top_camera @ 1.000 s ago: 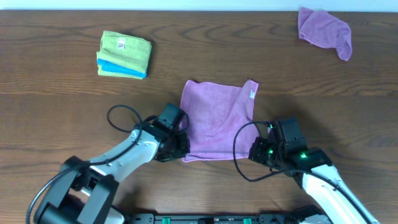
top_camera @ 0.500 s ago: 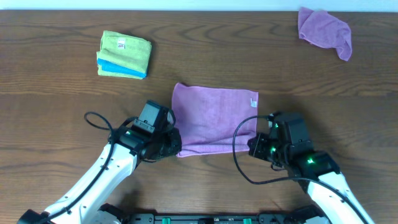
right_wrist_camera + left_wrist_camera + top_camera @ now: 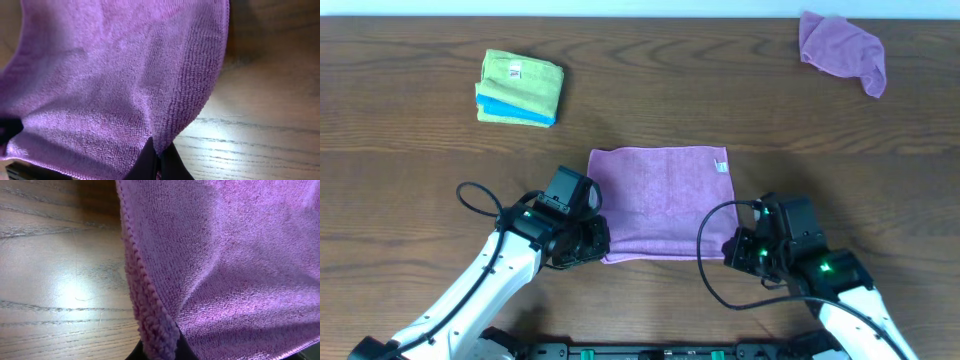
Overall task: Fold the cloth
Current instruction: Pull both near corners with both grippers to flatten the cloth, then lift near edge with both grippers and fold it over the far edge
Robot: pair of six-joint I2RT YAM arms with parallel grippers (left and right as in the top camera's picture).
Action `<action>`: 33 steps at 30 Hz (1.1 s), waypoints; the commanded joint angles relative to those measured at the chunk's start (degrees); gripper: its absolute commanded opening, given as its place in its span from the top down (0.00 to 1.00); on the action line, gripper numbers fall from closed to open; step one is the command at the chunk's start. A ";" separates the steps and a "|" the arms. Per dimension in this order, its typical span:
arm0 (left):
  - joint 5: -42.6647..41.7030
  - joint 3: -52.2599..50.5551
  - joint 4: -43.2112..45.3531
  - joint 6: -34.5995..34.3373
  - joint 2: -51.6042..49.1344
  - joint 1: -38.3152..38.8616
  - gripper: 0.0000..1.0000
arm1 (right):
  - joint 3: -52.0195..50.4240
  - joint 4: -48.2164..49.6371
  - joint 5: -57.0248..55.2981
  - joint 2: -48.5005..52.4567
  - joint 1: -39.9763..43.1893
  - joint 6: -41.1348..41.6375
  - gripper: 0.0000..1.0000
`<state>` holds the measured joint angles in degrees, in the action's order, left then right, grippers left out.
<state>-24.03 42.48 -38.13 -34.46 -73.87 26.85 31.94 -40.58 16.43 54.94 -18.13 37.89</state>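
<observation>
Wooden table (image 3: 420,170), front edge: left gripper (image 3: 598,246) and right gripper (image 3: 732,248) clamp purple cloth (image 3: 660,200) by near corners. Fold apparently starting; next, carry both across.

**Four cloths, two grippers, one table**

There are two purple cloths. One is a flat purple cloth (image 3: 658,200) spread near the middle, and the other is a crumpled purple cloth (image 3: 842,48) at the far right. Two more folded cloths sit stacked at the far left, a green cloth (image 3: 523,82) on a blue cloth (image 3: 515,110). Two grippers are at the near edge, the left gripper (image 3: 590,240) and the right gripper (image 3: 735,248). There is one wooden table (image 3: 400,180).
</observation>
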 commanded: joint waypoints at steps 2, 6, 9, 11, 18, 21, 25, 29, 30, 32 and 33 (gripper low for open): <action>4.55 0.81 -0.20 0.74 0.15 -0.63 0.94 | 0.74 1.88 -8.00 -1.09 0.07 -1.97 0.99; 4.52 0.83 3.37 -2.43 0.15 -0.76 0.94 | 0.74 6.97 -9.29 -0.76 0.07 -1.97 0.99; 4.59 0.92 7.41 -3.98 0.15 -1.68 0.94 | 0.74 11.23 -11.23 -0.37 0.07 -1.97 0.99; 4.81 0.94 9.97 -4.15 0.13 -2.99 0.94 | 0.74 13.57 -12.74 0.24 0.07 -2.23 0.99; 7.67 0.92 16.83 -4.15 -1.62 -7.85 0.94 | 1.11 23.98 -13.42 9.73 0.11 -5.25 0.98; 8.02 0.92 21.29 -4.44 -4.92 -7.82 0.94 | 2.49 27.89 -13.77 14.93 0.11 -6.49 0.98; 9.64 0.92 25.68 -4.55 -9.64 -7.82 0.94 | 5.05 31.50 -16.00 20.70 0.13 -8.50 0.98; 10.99 0.94 29.64 -4.57 -12.50 -7.87 0.94 | 7.45 33.75 -17.40 25.70 0.13 -10.80 0.98; 11.41 0.94 30.73 -4.55 -13.16 -7.87 0.94 | 8.09 34.12 -18.16 27.06 0.13 -10.93 0.99; 12.33 0.94 32.72 -4.55 -14.32 -7.87 0.94 | 9.03 35.12 -18.60 29.40 0.13 -11.87 0.98; 12.94 0.94 34.07 -4.55 -15.02 -7.87 0.94 | 9.57 36.20 -18.58 31.28 0.13 -11.87 0.99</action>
<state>-16.45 42.89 -5.13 -39.00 -87.35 19.97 39.83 -5.28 3.53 83.50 -18.52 28.29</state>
